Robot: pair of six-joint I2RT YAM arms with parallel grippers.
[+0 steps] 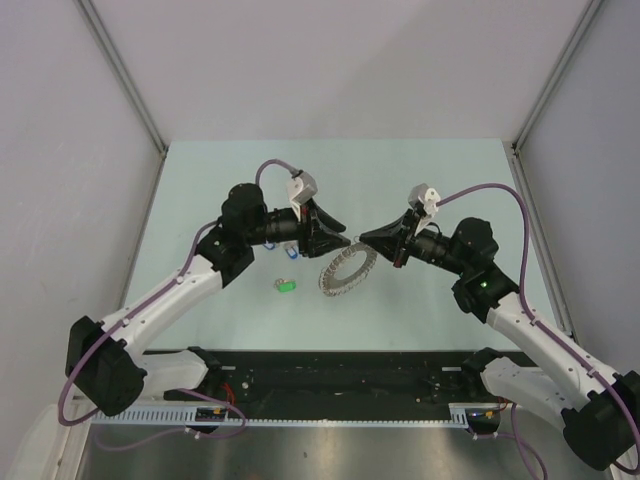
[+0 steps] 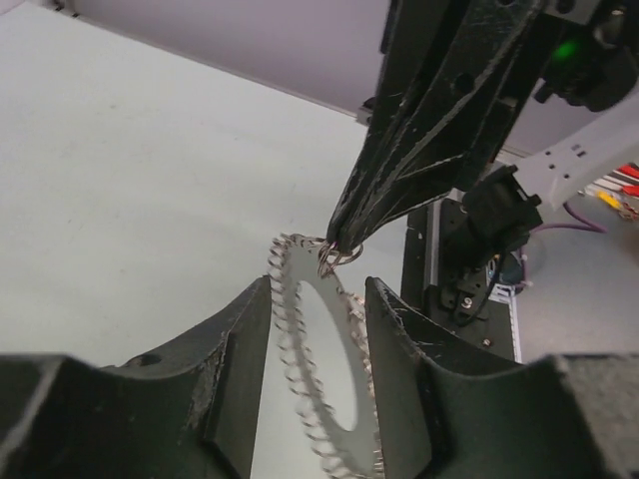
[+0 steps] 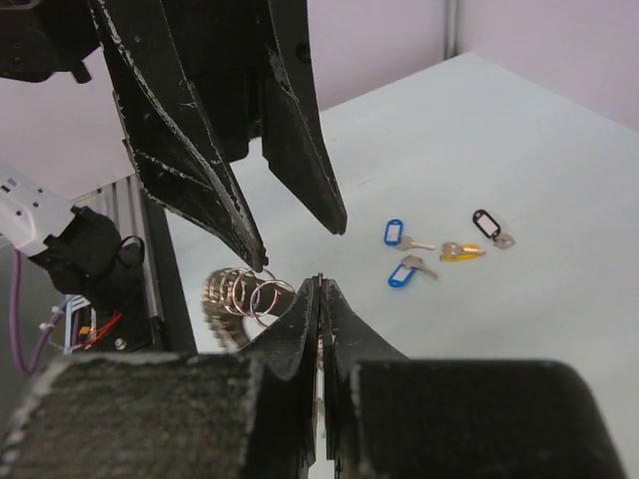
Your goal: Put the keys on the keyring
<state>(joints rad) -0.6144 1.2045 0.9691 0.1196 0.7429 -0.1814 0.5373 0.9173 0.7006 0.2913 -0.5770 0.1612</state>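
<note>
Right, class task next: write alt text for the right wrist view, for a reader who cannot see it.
The right gripper, shut, pinches the rim of the keyring at bottom centre, with the left gripper open just above it. Beyond, on the pale table, lie four keys tagged blue, blue, yellow and black.

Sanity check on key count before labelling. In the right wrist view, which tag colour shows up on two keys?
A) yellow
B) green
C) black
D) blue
D: the right wrist view shows one blue-tagged key and a second blue-tagged key just below it, but only one yellow-tagged key and one black-tagged key, and no green one.
</note>
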